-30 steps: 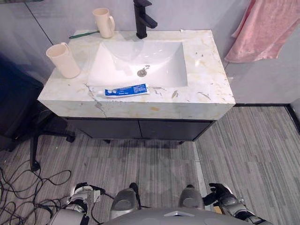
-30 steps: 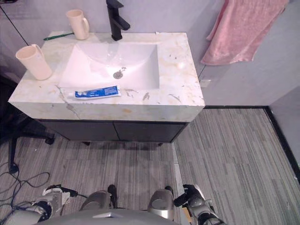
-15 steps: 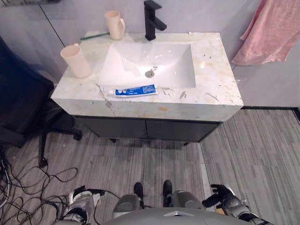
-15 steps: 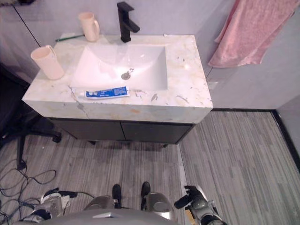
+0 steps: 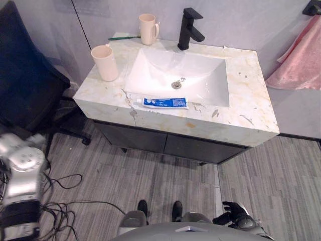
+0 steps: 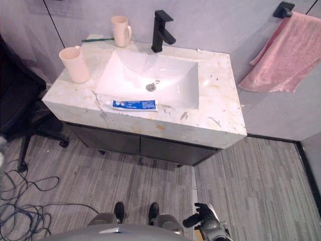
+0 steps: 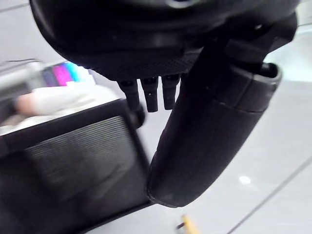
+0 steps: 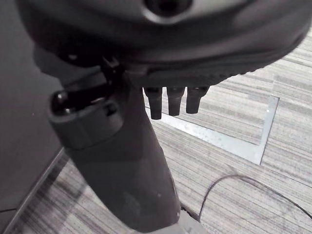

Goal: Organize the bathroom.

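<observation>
Toothpaste tube: blue and white, lying flat on marble counter's front strip, just before white sink basin, lengthwise along front edge.
Near cup: pale peach, upright, open top, on counter left of basin.
Far cup: same colour, handled, upright at back left corner beside black faucet.
Green toothbrush: lying flat just left of far cup.
Pink towel: hanging on wall right of counter.

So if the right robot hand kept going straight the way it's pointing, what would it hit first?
Most likely the grey plank floor. In its wrist view the right robot hand hangs low with relaxed fingers, and beyond them lies bare flooring with a pale seam. Depth is hard to judge, but nothing else shows in that line.
</observation>
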{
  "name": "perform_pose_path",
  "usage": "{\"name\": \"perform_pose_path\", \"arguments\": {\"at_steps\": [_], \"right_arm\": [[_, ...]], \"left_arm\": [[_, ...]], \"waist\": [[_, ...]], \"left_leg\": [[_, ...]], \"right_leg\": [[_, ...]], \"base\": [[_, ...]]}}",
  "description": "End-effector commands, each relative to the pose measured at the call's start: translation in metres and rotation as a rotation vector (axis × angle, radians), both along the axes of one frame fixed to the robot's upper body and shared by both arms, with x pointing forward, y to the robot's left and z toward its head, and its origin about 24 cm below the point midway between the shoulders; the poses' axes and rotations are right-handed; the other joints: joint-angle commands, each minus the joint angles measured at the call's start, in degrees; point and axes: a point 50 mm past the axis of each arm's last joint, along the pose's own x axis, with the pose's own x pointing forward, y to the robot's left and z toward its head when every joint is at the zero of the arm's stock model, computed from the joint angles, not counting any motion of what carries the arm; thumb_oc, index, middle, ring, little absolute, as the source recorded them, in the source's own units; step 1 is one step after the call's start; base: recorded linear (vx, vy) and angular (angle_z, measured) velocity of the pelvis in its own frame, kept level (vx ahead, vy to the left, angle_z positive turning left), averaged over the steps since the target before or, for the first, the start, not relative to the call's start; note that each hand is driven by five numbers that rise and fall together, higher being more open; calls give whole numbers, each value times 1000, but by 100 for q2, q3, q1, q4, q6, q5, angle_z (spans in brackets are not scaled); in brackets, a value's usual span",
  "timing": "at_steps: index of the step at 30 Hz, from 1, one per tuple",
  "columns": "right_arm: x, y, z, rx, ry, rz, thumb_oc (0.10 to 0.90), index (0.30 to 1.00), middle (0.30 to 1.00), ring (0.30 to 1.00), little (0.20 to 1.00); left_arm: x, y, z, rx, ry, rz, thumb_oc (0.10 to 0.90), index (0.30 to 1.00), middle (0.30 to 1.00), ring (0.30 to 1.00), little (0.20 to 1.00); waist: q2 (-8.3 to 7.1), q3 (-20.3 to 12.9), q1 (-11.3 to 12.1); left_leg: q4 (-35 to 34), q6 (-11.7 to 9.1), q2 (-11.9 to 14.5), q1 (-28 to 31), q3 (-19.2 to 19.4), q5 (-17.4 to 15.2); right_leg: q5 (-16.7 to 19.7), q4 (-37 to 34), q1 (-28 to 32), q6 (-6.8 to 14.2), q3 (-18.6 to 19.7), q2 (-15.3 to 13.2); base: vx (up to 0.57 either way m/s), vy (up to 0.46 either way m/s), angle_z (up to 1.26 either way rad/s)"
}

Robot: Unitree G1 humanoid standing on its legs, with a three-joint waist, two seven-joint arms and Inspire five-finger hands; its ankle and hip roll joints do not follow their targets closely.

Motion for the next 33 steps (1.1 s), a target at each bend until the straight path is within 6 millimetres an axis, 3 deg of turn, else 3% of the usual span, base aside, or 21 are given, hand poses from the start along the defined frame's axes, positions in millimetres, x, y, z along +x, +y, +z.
{"name": "perform_pose_path", "arguments": {"at_steps": [1, 2, 4, 5, 11, 16, 18, 23, 24, 26, 28, 33], "right_arm": [[12, -12, 6, -35, -35, 5, 800, 900, 900, 900, 900], [12, -13, 6, -39, -17, 11, 800, 900, 900, 900, 900], [13, -14, 6, -39, -6, 11, 800, 900, 900, 900, 900], [14, -14, 6, -37, 8, 12, 800, 900, 900, 900, 900], [14, -18, 6, -39, 62, 34, 800, 900, 900, 900, 900], [14, -18, 5, -35, 83, 46, 800, 900, 900, 900, 900], [12, -18, 5, -37, 128, 83, 800, 900, 900, 900, 900], [10, -19, 4, -49, 170, 108, 800, 900, 900, 900, 900], [12, -21, 5, -54, 179, 110, 800, 900, 900, 900, 900], [13, -23, 6, -58, 182, 106, 800, 900, 900, 900, 900], [16, -24, 7, -61, 190, 105, 800, 900, 900, 900, 900], [16, -28, 8, -80, 201, 93, 800, 900, 900, 900, 900]], "left_arm": [[-6, 4, 44, 182, -136, 19, 800, 900, 900, 900, 900], [-9, -3, 74, 286, -189, -17, 800, 900, 900, 900, 900], [-9, -11, 91, 359, -194, -70, 800, 900, 900, 900, 900], [-7, -21, 110, 415, -162, -171, 800, 900, 900, 900, 900], [12, -67, 157, 561, 44, -614, 800, 900, 900, 900, 900], [18, -80, 171, 613, 95, -691, 800, 900, 900, 900, 900], [34, -88, 190, 629, 192, -784, 800, 900, 900, 900, 900], [62, -96, 180, 519, 417, -1012, 800, 900, 900, 900, 900], [75, -96, 165, 448, 534, -1072, 800, 900, 900, 900, 900], [82, -96, 157, 401, 593, -1097, 800, 900, 900, 900, 900], [95, -93, 134, 339, 736, -1131, 800, 900, 900, 900, 900], [108, -91, 112, 283, 839, -1143, 800, 900, 900, 900, 900]], "waist": [[-16, -167, 52], [5, -208, 60], [19, -225, 61], [42, -235, 66], [164, -174, 19], [211, -156, -10], [326, -166, -129], [422, -115, -227], [451, -74, -255], [463, -52, -270], [480, -3, -304], [527, 12, -370]], "left_leg": [[552, 42, 218, -96, 144, -520], [564, 24, 247, -73, 181, -525], [585, 15, 267, -64, 203, -534], [600, 2, 291, -44, 233, -545], [709, -29, 340, -13, 349, -505], [721, -32, 347, 16, 377, -473], [740, -39, 369, 34, 444, -427], [793, -50, 381, 32, 519, -368], [802, -42, 356, 27, 520, -365], [817, -38, 343, 21, 519, -358], [867, -36, 323, -7, 513, -336], [899, -47, 296, -26, 545, -290]], "right_leg": [[-170, -221, 16, 266, 72, -336], [-186, -227, 50, 268, 83, -323], [-199, -222, 70, 267, 94, -313], [-222, -211, 89, 269, 112, -297], [-242, -148, 116, 299, 212, -263], [-237, -159, 147, 309, 258, -247], [-231, -146, 146, 333, 327, -243], [-213, -106, 117, 364, 410, -246], [-197, -94, 99, 372, 441, -254], [-190, -88, 92, 373, 457, -258], [-164, -75, 69, 373, 490, -269], [-142, -89, 47, 368, 535, -284]], "base": [[0, 0, 0], [32, -33, 0], [14, -15, -2], [0, 0, 0], [-9, -5, -2], [-6, 0, -4], [-17, 28, -14], [-28, 28, -12], [-52, 31, -11], [-43, 24, -1], [-37, 17, 2], [0, 0, 0]]}}
